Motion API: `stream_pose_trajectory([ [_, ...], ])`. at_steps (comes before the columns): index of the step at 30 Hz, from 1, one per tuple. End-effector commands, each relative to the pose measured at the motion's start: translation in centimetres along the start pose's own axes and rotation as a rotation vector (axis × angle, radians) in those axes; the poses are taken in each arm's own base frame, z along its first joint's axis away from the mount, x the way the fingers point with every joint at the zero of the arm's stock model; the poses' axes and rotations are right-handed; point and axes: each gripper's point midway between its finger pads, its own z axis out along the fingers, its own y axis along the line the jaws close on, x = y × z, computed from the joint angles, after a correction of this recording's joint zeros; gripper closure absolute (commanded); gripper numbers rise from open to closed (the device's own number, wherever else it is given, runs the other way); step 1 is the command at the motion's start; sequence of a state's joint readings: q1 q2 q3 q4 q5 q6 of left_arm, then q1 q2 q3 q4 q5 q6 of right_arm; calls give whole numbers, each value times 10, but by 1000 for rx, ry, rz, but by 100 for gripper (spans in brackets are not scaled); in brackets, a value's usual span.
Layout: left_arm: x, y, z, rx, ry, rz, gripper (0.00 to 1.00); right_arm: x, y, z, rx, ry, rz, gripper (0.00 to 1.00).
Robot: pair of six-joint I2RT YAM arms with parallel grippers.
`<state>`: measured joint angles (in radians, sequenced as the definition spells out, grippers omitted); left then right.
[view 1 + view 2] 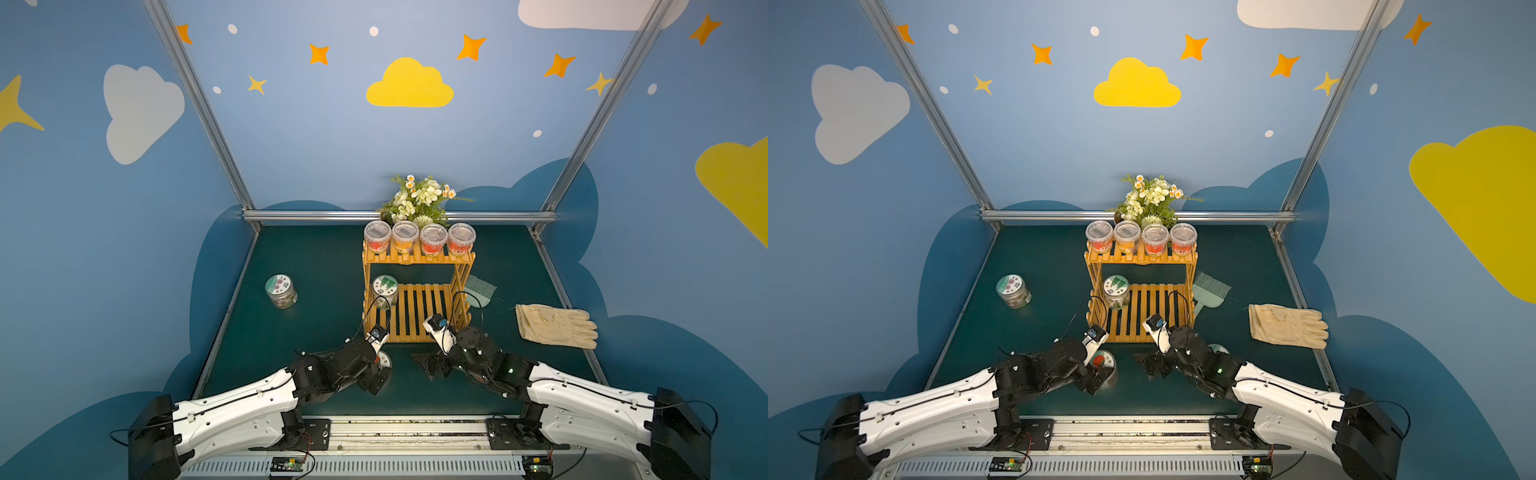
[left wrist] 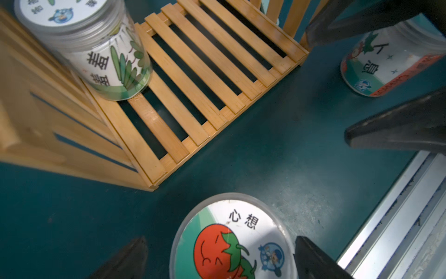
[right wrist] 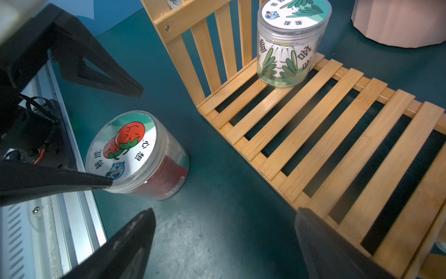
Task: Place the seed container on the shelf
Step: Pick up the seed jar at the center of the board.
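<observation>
The seed container (image 2: 231, 241), a clear jar with a tomato picture on its lid, stands upright on the green table (image 1: 316, 270) just in front of the shelf's left corner. My left gripper (image 2: 222, 259) is open and sits over it, with the lid between the two fingers; one fingertip (image 3: 96, 180) is right at the lid's rim. The shelf (image 1: 415, 316) is a two-tier rack of orange-yellow slats, seen in both top views. My right gripper (image 3: 224, 244) is open and holds nothing, low over bare table at the front edge of the shelf's lower tier (image 3: 337, 145).
A leaf-labelled jar (image 1: 385, 291) stands at the left end of the lower tier. Several cups (image 1: 419, 237) fill the top tier, with flowers (image 1: 419, 199) behind. A flower-lid jar (image 1: 281, 291) stands far left. Another jar (image 2: 376, 62) is under my right arm. Right of the shelf lie a brush (image 1: 480, 289) and a glove (image 1: 557, 326).
</observation>
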<state>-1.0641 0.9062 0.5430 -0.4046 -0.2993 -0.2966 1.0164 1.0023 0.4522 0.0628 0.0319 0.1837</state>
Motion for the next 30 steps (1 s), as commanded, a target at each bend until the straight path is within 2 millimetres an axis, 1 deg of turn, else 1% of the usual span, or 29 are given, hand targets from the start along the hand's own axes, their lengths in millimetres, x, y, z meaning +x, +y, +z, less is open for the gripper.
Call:
stream_pose_trajectory([
  [1, 1, -6, -2, 46, 6, -33, 0, -8, 4, 0, -14, -22, 6, 3],
  [2, 2, -10, -1, 67, 9, -31, 0, -8, 4, 1, -15, -22, 8, 3],
  [6, 6, -6, 4, 45, 48, -34, 0, -8, 5, 0, -16, -15, 5, 3],
  [9, 8, -12, 7, 74, 69, -12, 0, -6, 3, 1, -9, -11, 10, 3],
  [16, 9, -11, 12, 61, 97, 0, 0, -3, 2, 1, -2, -4, 23, 3],
  [18, 5, -11, 9, 63, 88, 0, 2, -3, 2, 0, -4, -6, 24, 3],
  [19, 2, -12, 6, 67, 79, -1, 5, -4, 2, 0, -4, -10, 24, 3],
  [21, -5, -14, -1, 87, 55, -5, 9, -8, 3, -2, -9, -18, 19, 3],
  [24, -21, -23, -20, 150, -4, -6, 17, -13, 9, -6, -34, -26, 2, 3],
  [27, -38, -29, -46, 210, -70, -13, 20, -22, 18, -16, -81, -42, -37, 3],
  [30, -57, -35, -73, 277, -118, -12, 22, -35, 32, -32, -153, -81, -117, 3],
])
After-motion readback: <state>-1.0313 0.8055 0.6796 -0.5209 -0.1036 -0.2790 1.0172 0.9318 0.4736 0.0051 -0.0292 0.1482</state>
